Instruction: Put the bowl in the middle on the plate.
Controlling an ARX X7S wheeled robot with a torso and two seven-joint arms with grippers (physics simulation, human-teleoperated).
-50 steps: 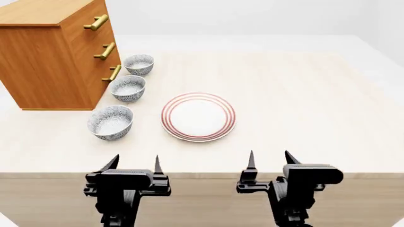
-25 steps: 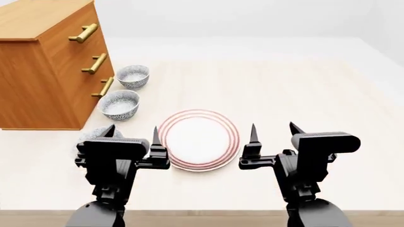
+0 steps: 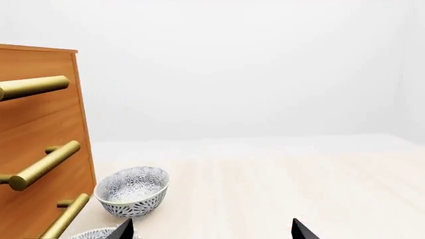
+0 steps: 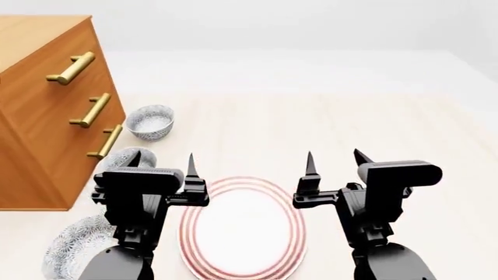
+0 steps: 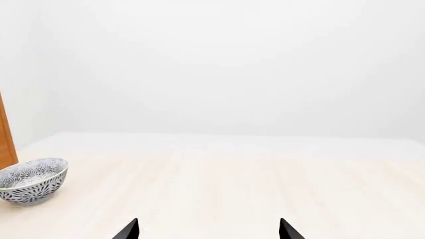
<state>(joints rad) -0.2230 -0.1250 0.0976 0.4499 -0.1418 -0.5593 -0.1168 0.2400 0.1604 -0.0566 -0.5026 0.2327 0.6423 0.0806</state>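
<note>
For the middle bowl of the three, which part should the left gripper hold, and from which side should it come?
Probably the rim of the middle bowl, pinched from above: it sits upright with its mouth open, mostly hidden behind the open left gripper. One finger inside, one outside, on the side away from the drawer cabinet, which stands close.

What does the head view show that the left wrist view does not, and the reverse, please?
Only the head view shows the plate, the nearest bowl, the right tool, open, and both arms. The left wrist view shows more of the far wall behind the table. Both show the wooden dresser with brass handles, the farthest bowl, part of the middle bowl and the open left tool.
</note>
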